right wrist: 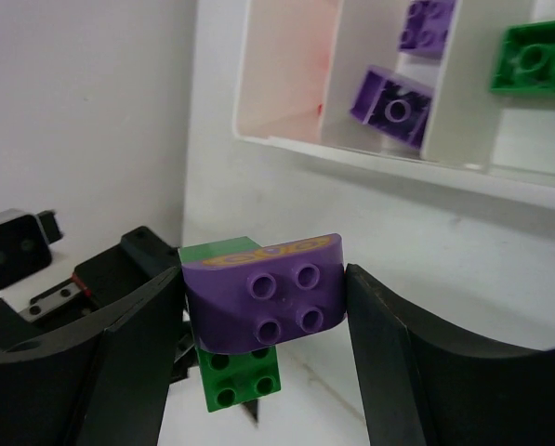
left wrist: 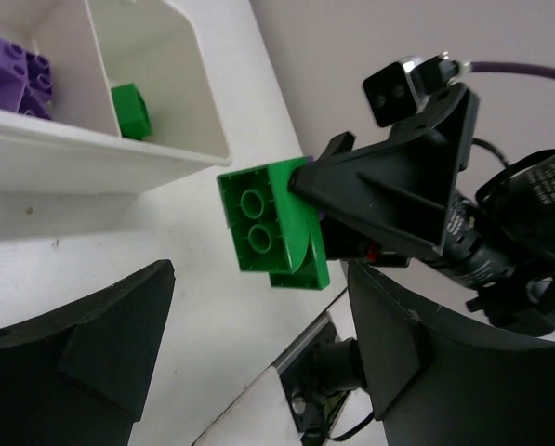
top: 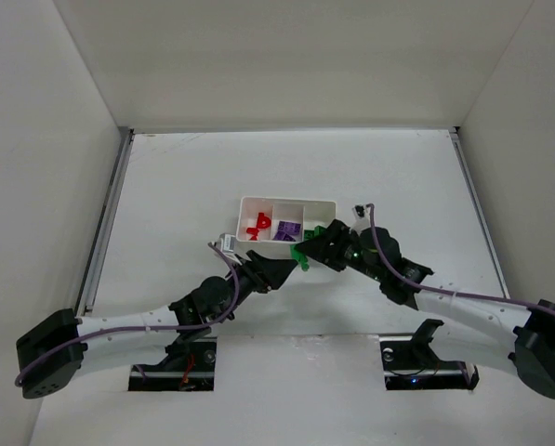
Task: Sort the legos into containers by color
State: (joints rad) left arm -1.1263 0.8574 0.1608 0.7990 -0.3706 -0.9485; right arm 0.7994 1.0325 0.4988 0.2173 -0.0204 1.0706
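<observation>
My right gripper (right wrist: 264, 311) is shut on a purple lego (right wrist: 268, 290) with a green lego (right wrist: 242, 383) stuck to it. It holds the pair above the table just in front of the white tray (top: 286, 201). In the left wrist view the green lego (left wrist: 272, 228) juts from the right gripper (left wrist: 389, 190). My left gripper (left wrist: 258, 358) is open and empty just short of the pair, apart from it. The tray holds red legos (top: 257, 226) on the left, purple (top: 287, 229) in the middle and green (top: 320, 231) on the right.
The tray's near wall (left wrist: 100, 158) is close beyond my left gripper. Both arms meet in front of the tray (right wrist: 351, 153). White walls enclose the table at the left, right and back.
</observation>
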